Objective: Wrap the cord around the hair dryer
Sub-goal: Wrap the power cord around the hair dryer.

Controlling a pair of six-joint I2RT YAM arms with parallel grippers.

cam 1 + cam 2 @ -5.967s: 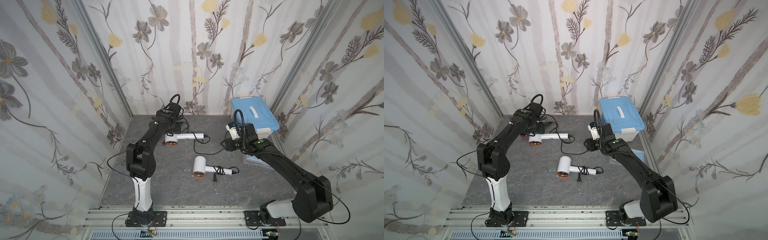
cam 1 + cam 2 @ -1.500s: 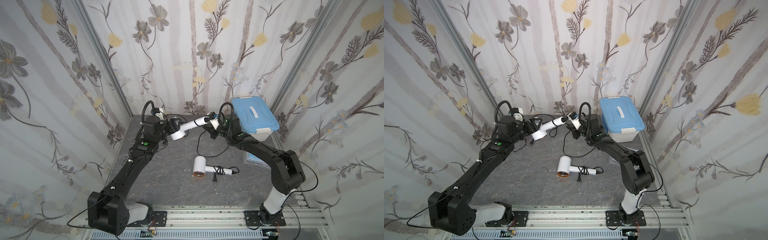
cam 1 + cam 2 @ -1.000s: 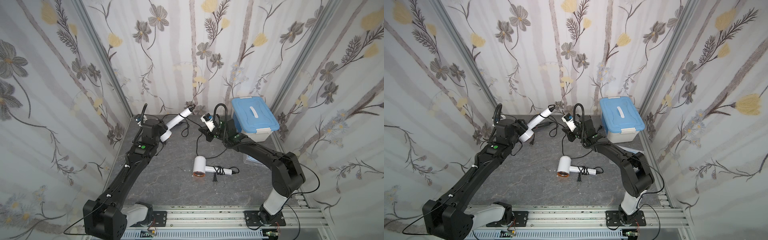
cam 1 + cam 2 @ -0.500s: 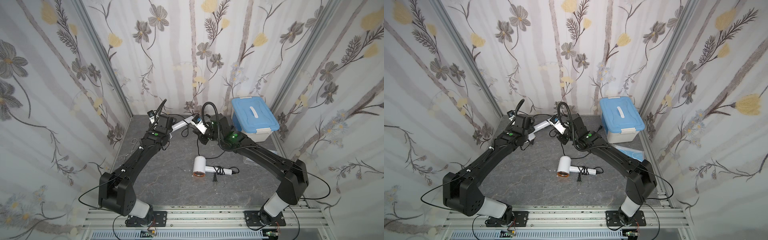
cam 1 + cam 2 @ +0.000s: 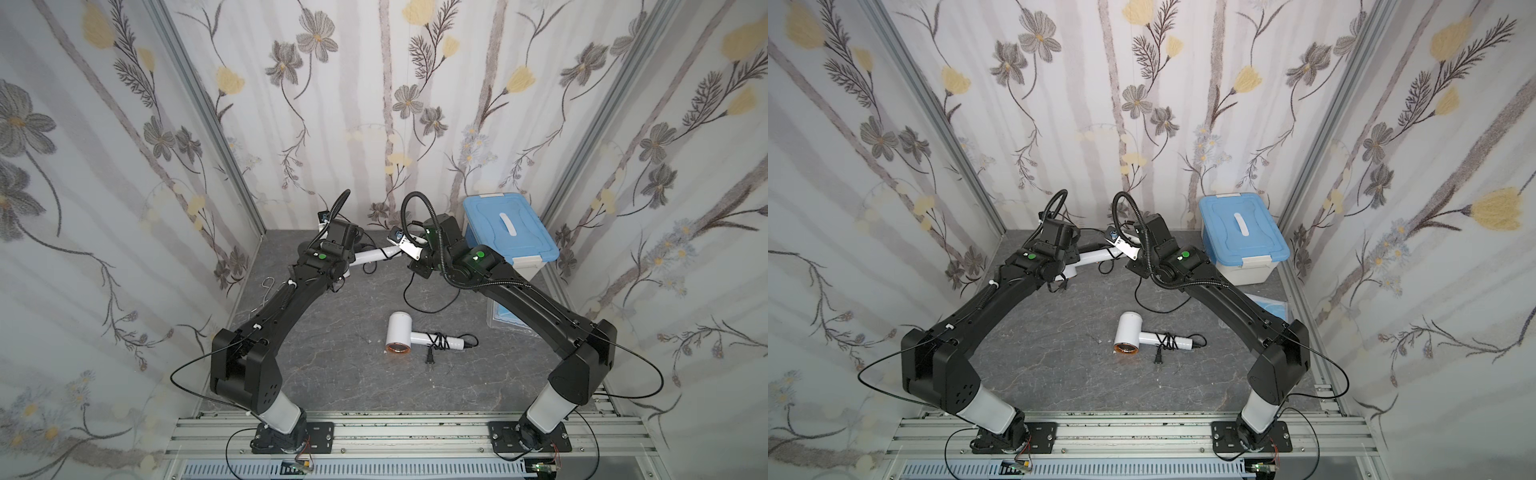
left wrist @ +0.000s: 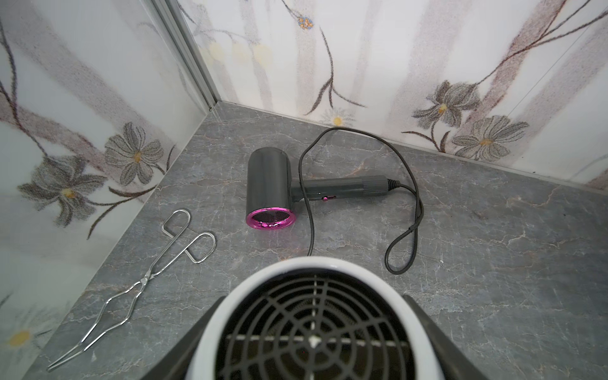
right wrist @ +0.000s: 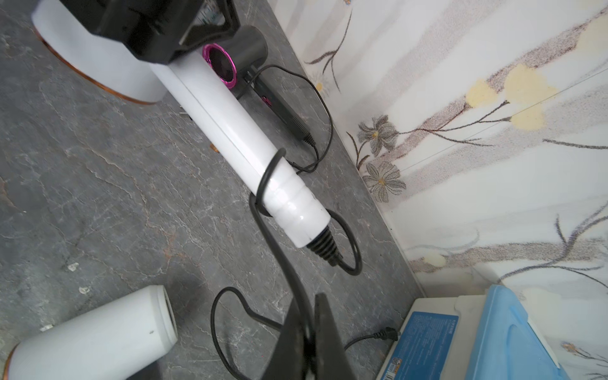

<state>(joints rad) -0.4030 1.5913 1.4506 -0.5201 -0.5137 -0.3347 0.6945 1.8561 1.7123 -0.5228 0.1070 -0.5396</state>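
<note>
My left gripper [image 6: 306, 335] is shut on the barrel of a white hair dryer [image 6: 250, 289], whose rear grille fills the left wrist view. It is held above the back of the table, and its handle [image 5: 374, 254] [image 5: 1096, 255] points to the right. The black cord [image 7: 273, 230] makes one loop round the handle's [image 7: 230, 115] end. From there it runs taut into my right gripper [image 7: 309, 329], which is shut on it. The slack [image 5: 428, 309] lies on the table, ending in a plug [image 7: 385, 335].
A second white hair dryer [image 5: 401, 334], with its cord wound on the handle, lies mid-table. A dark grey dryer with a pink ring [image 6: 269, 187] and metal tongs [image 6: 148, 279] lie in the back left corner. A blue-lidded box [image 5: 505, 232] and a blue packet [image 5: 505, 324] sit on the right.
The left arm has raised the dryer, and the handle still points right. The right gripper has carried the cord leftward, close to the handle's end.
</note>
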